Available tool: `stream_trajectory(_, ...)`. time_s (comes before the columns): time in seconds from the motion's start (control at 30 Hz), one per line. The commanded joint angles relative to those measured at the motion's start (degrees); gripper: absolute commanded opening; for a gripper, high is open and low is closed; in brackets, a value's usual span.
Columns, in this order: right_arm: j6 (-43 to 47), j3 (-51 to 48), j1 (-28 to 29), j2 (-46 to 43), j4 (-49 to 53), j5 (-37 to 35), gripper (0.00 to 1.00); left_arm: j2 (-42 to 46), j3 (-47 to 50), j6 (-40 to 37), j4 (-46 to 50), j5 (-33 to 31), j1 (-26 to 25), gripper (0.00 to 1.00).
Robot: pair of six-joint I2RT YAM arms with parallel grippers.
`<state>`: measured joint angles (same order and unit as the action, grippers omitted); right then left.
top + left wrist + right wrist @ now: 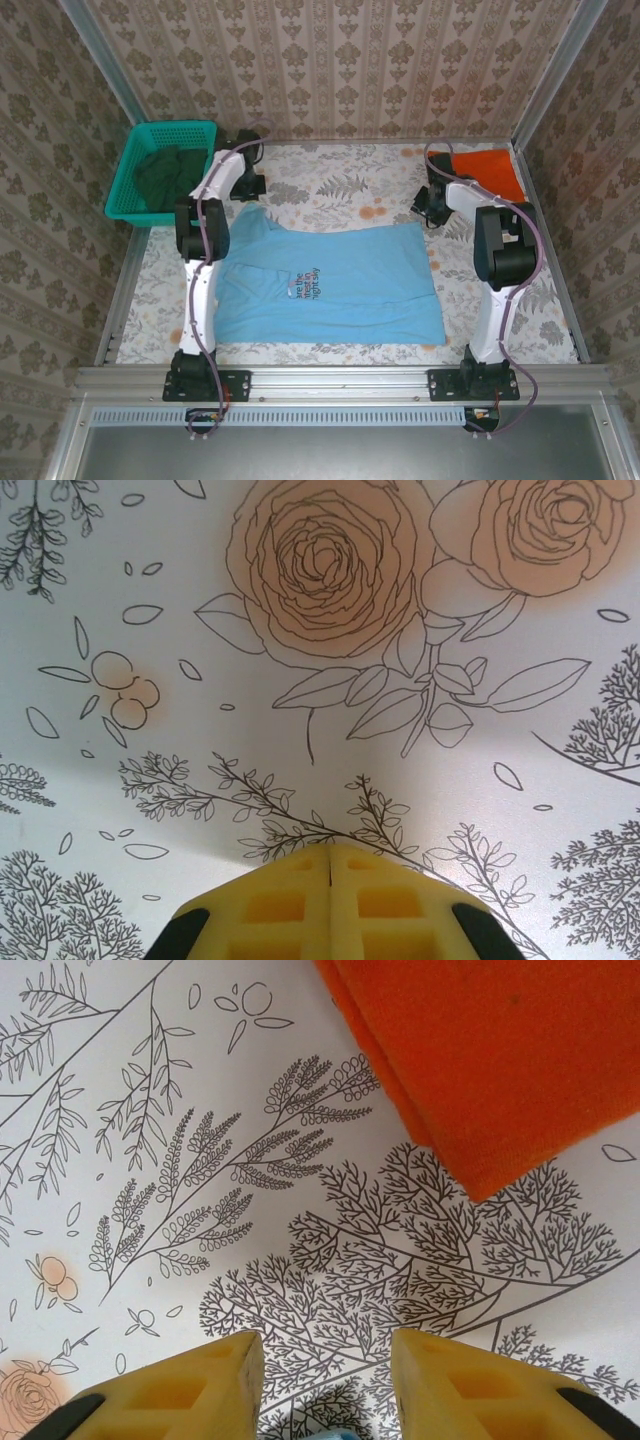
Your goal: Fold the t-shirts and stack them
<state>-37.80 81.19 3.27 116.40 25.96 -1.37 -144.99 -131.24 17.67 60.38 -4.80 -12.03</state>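
Yellow pads of the left gripper meet along a thin seam in the left wrist view, pressed together on the tip of the light-blue t-shirt's sleeve, over bare floral tablecloth printed with pale roses. From above, this gripper sits at the far left, just beside a teal basket holding dark green cloth.

The right gripper stands with its jaws partly open and empty, and the printed branches of the cloth show in the gap. Beyond it, apart from the fingers, lies the orange t-shirt, folded into a thick, neat-edged pad (its weave looks slightly fuzzy), at the far right corner of the table.

The light-blue t-shirt lies spread flat in the middle, towards the near edge, between the two arms. Its collar is to the left and its hem to the right, with small dark lettering on the chest and soft wrinkles near the left sleeve.
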Motion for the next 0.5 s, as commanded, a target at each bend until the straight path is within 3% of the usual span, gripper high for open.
stream_trajectory(0.0, 1.9, 1.9, 0.3, 1.6, 2.0, -2.0, 0.4, 0.7, 3.6, -0.5, 2.2, 4.9, -2.6, 0.0)
stream_trajectory(0.47, 2.4, -0.9, 1.8, 1.5, 1.4, -0.8, 0.33, 14.7, 19.8, -0.6, -14.2, 1.3, -3.2, 0.0)
